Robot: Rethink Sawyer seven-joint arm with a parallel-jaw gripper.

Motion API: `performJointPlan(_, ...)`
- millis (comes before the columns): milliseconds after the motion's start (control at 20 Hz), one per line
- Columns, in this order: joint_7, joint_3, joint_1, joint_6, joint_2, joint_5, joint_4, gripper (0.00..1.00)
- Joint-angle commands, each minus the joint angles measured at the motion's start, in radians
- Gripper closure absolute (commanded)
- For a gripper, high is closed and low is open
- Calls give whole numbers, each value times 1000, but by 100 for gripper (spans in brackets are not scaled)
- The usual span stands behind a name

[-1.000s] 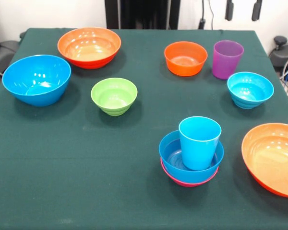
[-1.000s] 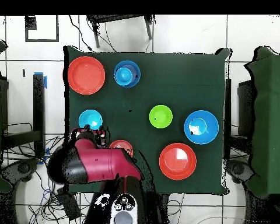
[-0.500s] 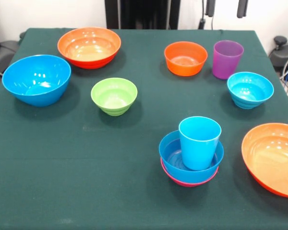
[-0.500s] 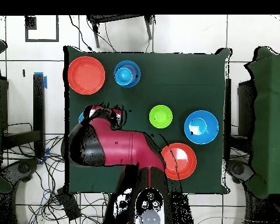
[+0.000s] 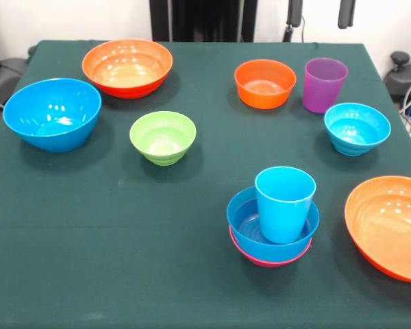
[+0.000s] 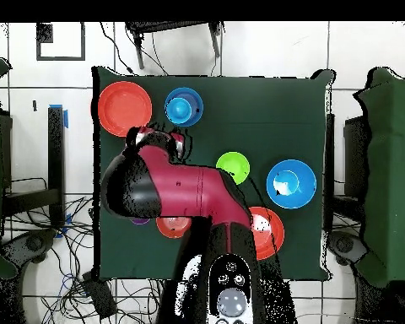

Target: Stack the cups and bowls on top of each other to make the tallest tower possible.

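The tower [image 5: 273,226] so far is a light blue plastic tumbler [image 5: 284,203] standing upright in a glossy blue bowl [image 5: 243,221], which is nested in a pink bowl [image 5: 241,250] whose rim just peeps out below, near the front of the dark green cloth-covered table [image 5: 109,260]. The gripper [image 5: 318,12] shows only as two dark finger tips at the top edge of the front view, held well apart with a clear gap between them and nothing in it, high above the right part of the table, nearer the stack than the translucent purple tumbler [image 5: 324,84], which stands just beside the small orange bowl [image 5: 264,83], with the small cyan bowl [image 5: 356,127] near both. In the overhead view the red and black arm [image 6: 185,192] hides most of that corner. The purple tumbler looks the likely next pick (a guess). To do it well, the fingers should come straight down astride one wall of the cup, clear of the orange bowl's rim, and close gently, since smooth plastic may slip or tip. Still unstacked are the large blue bowl [image 5: 51,113], the green bowl [image 5: 162,136] and two wide orange bowls [image 5: 127,65].
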Motion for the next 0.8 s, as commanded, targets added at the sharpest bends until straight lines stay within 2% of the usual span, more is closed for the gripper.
performJointPlan(50, -40, 98, -40, 143, 102, -56, -63, 0)
performJointPlan(350, -110, 152, -148, 63, 138, -121, -22, 0)
performJointPlan(550, -158, 245, -254, 29, 141, -163, 6, 0)
performJointPlan(800, -168, 293, -320, 72, 137, -213, 26, 0)
